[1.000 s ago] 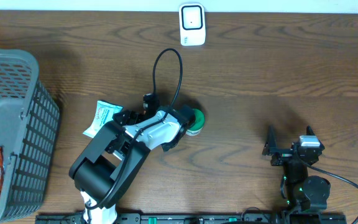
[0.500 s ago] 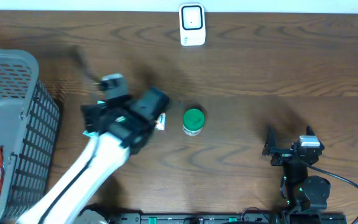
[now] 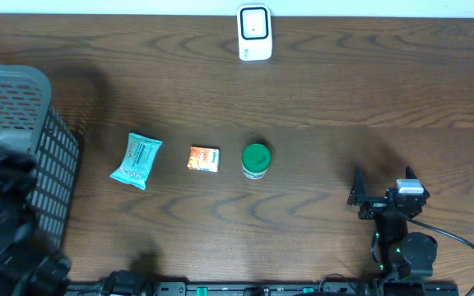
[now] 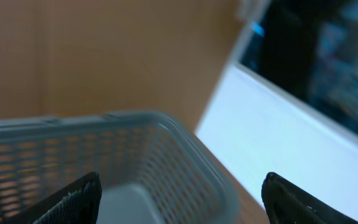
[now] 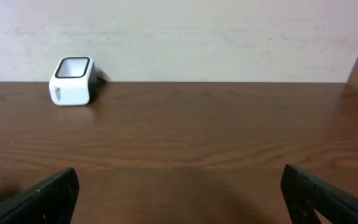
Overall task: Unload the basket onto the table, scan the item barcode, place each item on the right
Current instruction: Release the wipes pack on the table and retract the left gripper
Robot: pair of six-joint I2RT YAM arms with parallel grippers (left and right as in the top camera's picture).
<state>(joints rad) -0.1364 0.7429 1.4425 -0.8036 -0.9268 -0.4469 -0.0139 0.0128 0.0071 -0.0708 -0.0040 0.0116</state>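
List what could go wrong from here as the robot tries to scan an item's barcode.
1. The left gripper, open and empty, is over the grey basket and blurred in the overhead view; it could clip the rim.
2. The orange packet lies flat between the teal packet and the green-capped jar; picking one might nudge another.

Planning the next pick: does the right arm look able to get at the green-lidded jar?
Probably yes: the right gripper stands open, only table lies between it and the green-lidded jar, and the left arm is away over the basket.
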